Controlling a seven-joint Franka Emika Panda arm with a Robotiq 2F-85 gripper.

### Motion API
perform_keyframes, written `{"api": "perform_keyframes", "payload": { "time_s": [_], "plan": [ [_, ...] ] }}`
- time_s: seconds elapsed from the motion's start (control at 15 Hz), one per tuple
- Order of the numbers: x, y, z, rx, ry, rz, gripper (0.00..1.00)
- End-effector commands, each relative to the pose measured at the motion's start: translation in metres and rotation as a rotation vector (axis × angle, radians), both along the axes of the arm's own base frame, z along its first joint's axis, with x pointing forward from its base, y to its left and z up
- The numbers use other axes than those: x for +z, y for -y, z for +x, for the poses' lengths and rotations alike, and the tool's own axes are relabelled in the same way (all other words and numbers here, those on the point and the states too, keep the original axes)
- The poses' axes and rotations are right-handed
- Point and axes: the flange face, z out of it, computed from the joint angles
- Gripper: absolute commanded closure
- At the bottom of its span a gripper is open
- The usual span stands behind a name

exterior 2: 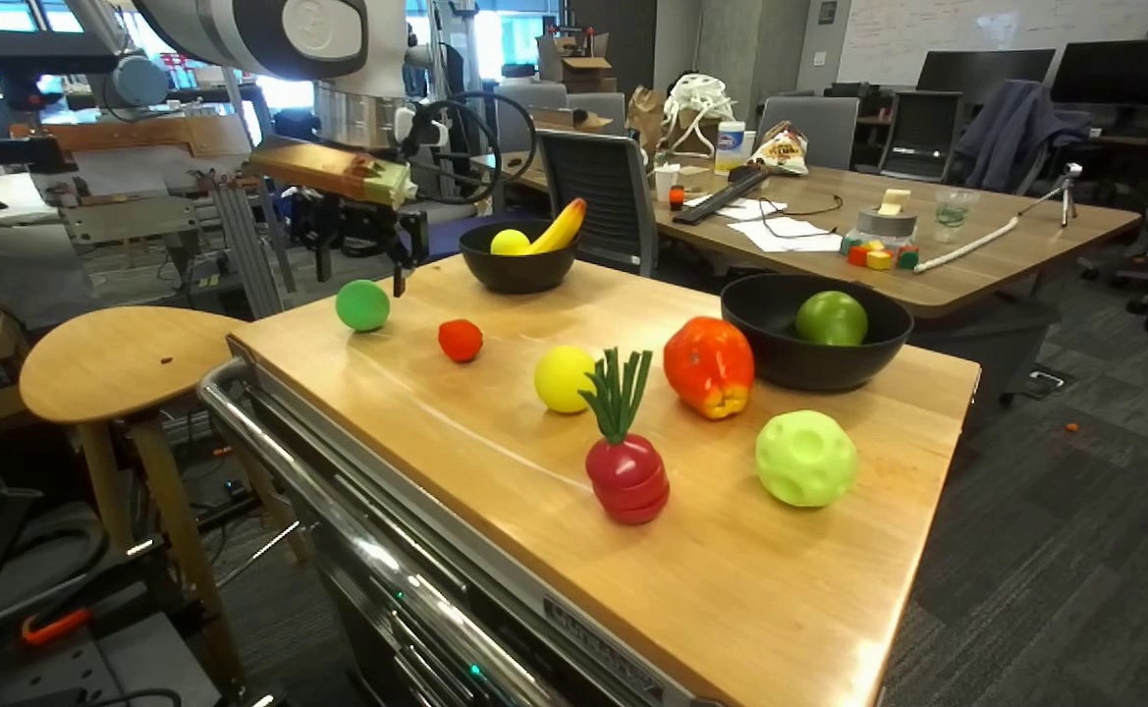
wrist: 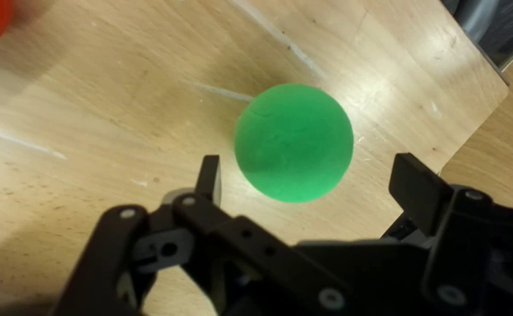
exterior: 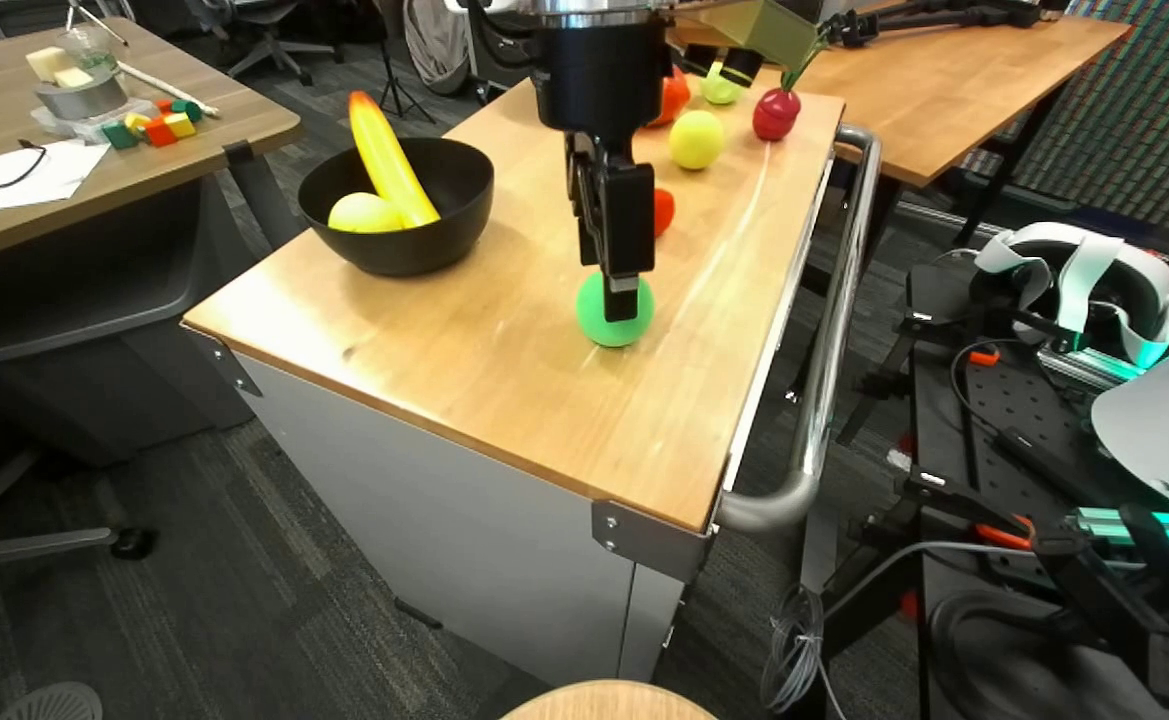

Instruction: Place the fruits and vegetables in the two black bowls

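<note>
Two-finger black end effector (exterior 2: 361, 275) hangs over the matte green ball (wrist: 294, 143) on the light wooden desk (exterior: 504, 380), fingers (wrist: 418, 193) spread wide, likely to straddle it for a pinch, with the round black bowl (exterior: 414, 256) holding the curved yellow banana (exterior: 391, 160) nearest, so probably its drop spot.

Bright light showed in the windows (exterior 2: 515, 39) behind a workspace where a whiteboard (exterior 2: 956, 25) covered part of a gray wall (exterior 2: 833, 44), with dark monitors (exterior 2: 1123, 86) in front. A gray mesh-backed chair (exterior 2: 598, 191) stood beside a long wood-topped table (exterior 2: 996, 260). Near the pale bench (exterior 2: 809, 609), its surface shining with reflected light, stood a round wooden stool (exterior 2: 127, 363). The carpeted floor (exterior: 274, 560) was dark and streaked.
</note>
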Motion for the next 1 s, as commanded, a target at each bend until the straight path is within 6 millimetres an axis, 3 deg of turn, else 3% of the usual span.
{"api": "perform_keyframes", "payload": {
  "time_s": [0.0, 0.27, 0.47, 0.67, 0.93],
  "plan": [
    [-0.006, 0.003, 0.008, -0.059, -0.026, -0.011, 0.34],
    [-0.003, 0.024, 0.019, -0.144, -0.044, -0.008, 0.66],
    [0.015, 0.050, 0.028, -0.202, -0.009, 0.043, 0.71],
    [0.051, 0.082, 0.036, -0.299, 0.097, 0.164, 0.73],
    [0.078, 0.097, 0.058, -0.430, 0.213, 0.310, 0.73]
  ]
}}
